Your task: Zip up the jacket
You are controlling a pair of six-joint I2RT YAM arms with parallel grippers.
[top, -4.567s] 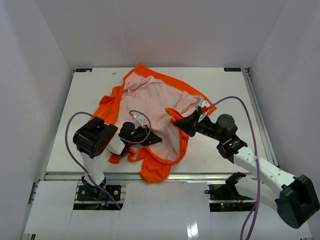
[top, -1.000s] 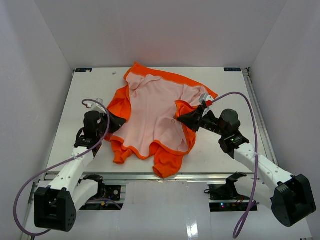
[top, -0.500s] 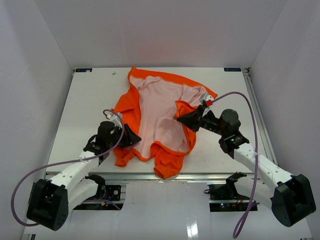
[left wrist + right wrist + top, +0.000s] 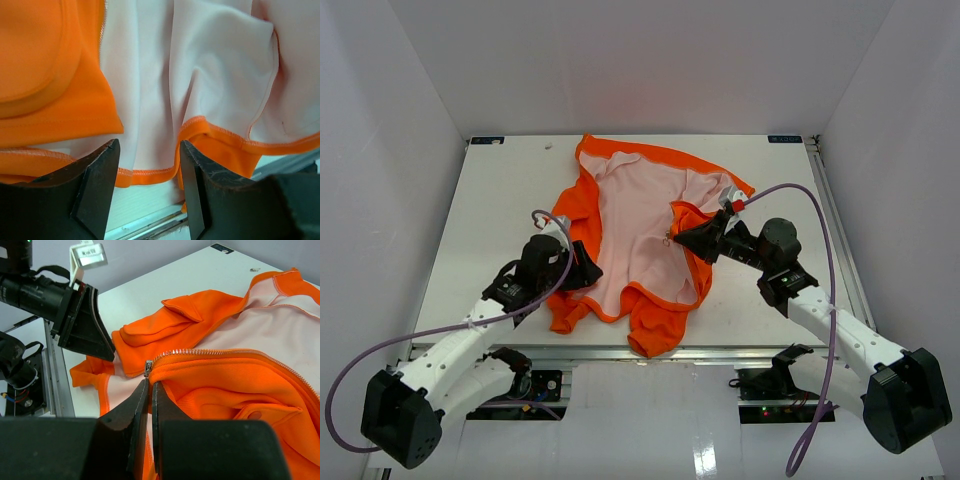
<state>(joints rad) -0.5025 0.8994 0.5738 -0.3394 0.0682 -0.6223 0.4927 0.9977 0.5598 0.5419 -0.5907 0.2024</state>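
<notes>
The right tool [image 4: 149, 386] pinches the open jacket [image 4: 638, 215] at its zipper [image 4: 210, 353].

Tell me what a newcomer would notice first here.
The bright orange jacket sprawls open on the white table, pale pink lining up. The right gripper pinches its zipper edge just below the metal pull, while the left gripper hangs open over the near hem.

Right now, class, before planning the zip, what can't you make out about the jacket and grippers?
Zipper slider: too small in the top view.
Other zipper half: cut off by the left wrist view's top edge.
Jacket outer side: mostly folded underneath in the top view.
Left gripper: hovering over the hem, exact height unclear; left wrist view gives no depth.
</notes>
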